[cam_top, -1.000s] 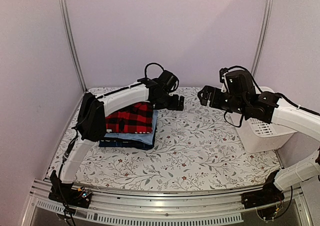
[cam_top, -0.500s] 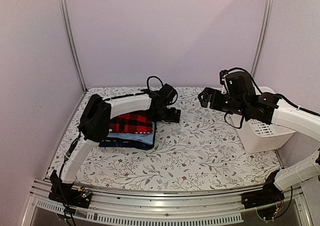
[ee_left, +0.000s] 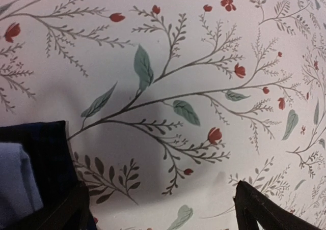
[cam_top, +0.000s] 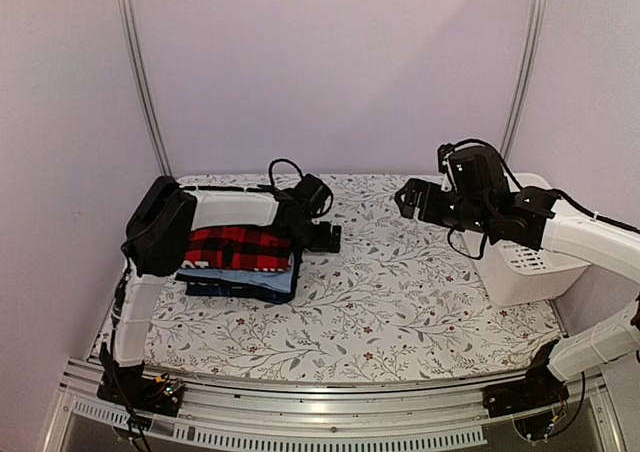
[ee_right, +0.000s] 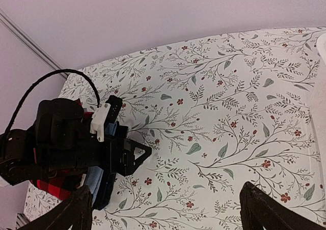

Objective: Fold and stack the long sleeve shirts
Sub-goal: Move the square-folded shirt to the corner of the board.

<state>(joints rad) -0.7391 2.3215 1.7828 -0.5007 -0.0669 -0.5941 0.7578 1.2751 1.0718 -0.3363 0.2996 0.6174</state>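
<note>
Pressing the wide-open, empty left claw (cam_top: 328, 237) against the shirt stack (cam_top: 238, 262) should push it left; right claw (cam_top: 405, 198) gapes empty.

White basket (cam_top: 522, 272) at right edge, floral tablecloth (cam_top: 400, 292), lilac walls (cam_top: 330, 72)

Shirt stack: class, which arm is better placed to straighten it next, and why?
Probably left: the left gripper, open, hangs beside the shirt stack; the right gripper, also open, hovers farther off.
</note>
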